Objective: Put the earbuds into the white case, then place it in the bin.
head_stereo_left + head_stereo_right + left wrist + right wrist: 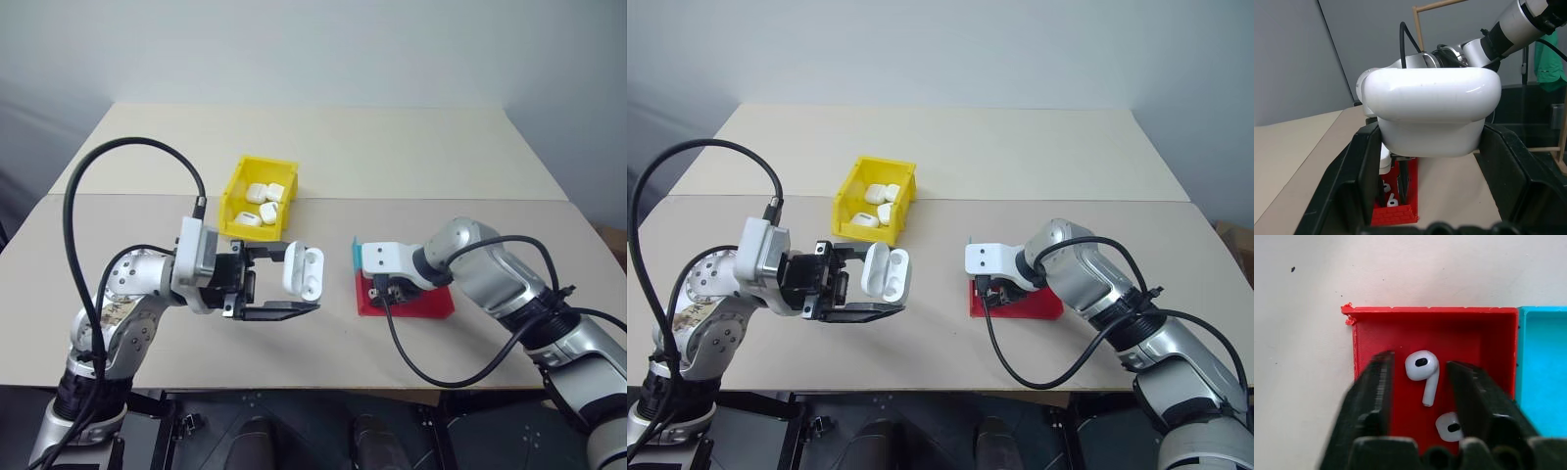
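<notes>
So on the left, the left gripper (277,284) is clamped tight on the white case (302,271), holding it up off the table (323,343) with the lid flipped open and the gripper pointing sideways toward the middle. Behind it, a bit further back on the table, sits the yellow bin (235,191) with several white cases (265,204) already piled inside.

Moving right, there's the red tray (1469,333) with a blue compartment (1542,362) right against it. The right gripper (1420,387) is dipped down into the red part, fingers partly open and straddling one of the earbuds (1422,367) without quite pinching it, far as I can tell. A second earbud (1448,426) lies just beside it, tucked against one finger.
</notes>
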Controlling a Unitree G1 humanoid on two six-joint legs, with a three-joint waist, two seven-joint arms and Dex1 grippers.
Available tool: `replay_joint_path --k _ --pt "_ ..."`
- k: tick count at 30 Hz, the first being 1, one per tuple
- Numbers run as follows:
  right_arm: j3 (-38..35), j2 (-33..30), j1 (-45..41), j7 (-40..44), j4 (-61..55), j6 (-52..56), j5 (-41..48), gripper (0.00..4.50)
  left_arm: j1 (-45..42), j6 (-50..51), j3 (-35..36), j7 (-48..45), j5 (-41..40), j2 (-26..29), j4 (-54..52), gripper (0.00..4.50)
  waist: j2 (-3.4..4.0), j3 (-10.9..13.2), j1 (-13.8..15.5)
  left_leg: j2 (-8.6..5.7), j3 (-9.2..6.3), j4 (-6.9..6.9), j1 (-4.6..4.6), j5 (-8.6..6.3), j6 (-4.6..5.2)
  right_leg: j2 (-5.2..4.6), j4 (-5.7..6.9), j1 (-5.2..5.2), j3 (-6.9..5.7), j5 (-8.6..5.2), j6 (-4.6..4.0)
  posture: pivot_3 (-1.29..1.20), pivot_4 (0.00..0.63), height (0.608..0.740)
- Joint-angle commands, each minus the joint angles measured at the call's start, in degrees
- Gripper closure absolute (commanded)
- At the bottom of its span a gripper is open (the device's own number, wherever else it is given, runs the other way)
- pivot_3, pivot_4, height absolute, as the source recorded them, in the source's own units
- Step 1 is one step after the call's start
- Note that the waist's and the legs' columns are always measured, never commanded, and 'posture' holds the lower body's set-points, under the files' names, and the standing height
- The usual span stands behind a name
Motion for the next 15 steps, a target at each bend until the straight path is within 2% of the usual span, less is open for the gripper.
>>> replay_joint_path --k 1,5,8,11,12,15 --pt "-0.85 -0.08 0.74 0.31 -1.08 0.25 -0.83 3.85 -0.37 0.05 1.59 0.47 -1.38 0.6 -2.19 1.77 0.0 0.0 0.0 0.0 0.0 0.0 0.01 0.0 0.0 0.0 0.0 0.01 0.0 0.0 0.0 0.0 0.15 0.74" --pt "-4.31 -0.78 1.92 0.6 -5.18 4.33 1.42 3.87 -0.68 0.38 1.4 0.06 -1.73 0.77 -2.08 1.77 0.0 0.0 0.03 0.0 0.0 0.0 0.0 0.0 0.0 0.0 0.0 0.01 0.0 0.0 0.0 0.0 0.15 0.74" --pt "-9.99 -2.93 4.06 1.38 -11.59 9.86 5.44 3.87 -1.61 0.69 1.06 -0.65 -2.16 0.65 -1.08 1.77 0.0 0.0 0.09 0.0 0.0 -0.01 -0.03 0.0 0.0 0.0 -0.01 -0.02 -0.01 0.0 0.0 0.0 0.15 0.74" --pt "-18.57 -5.21 7.0 2.44 -18.67 17.56 12.93 3.87 -2.93 1.26 0.83 -1.09 -2.88 0.22 0.14 1.77 0.01 0.01 0.52 -0.01 -0.01 0.0 -0.12 0.0 0.0 -0.01 -0.01 -0.09 -0.01 0.0 0.0 0.0 0.15 0.74" --pt "-23.44 -5.12 8.16 2.09 -21.18 20.73 16.41 3.87 -3.47 1.39 0.67 -1.12 -2.86 -0.04 0.66 1.77 0.01 0.01 0.57 -0.01 -0.01 0.0 -0.12 0.0 0.0 -0.01 -0.01 -0.08 -0.02 0.0 0.0 0.0 0.15 0.74" --pt "-39.76 -0.02 10.45 -1.59 -26.9 27.78 26.49 3.87 -4.7 2.28 -0.17 -0.98 -2.53 -0.38 1.75 1.77 0.0 0.01 0.73 -0.01 -0.02 -0.01 -0.05 0.0 0.0 0.0 0.0 -0.03 -0.02 0.0 0.0 0.0 0.15 0.74"
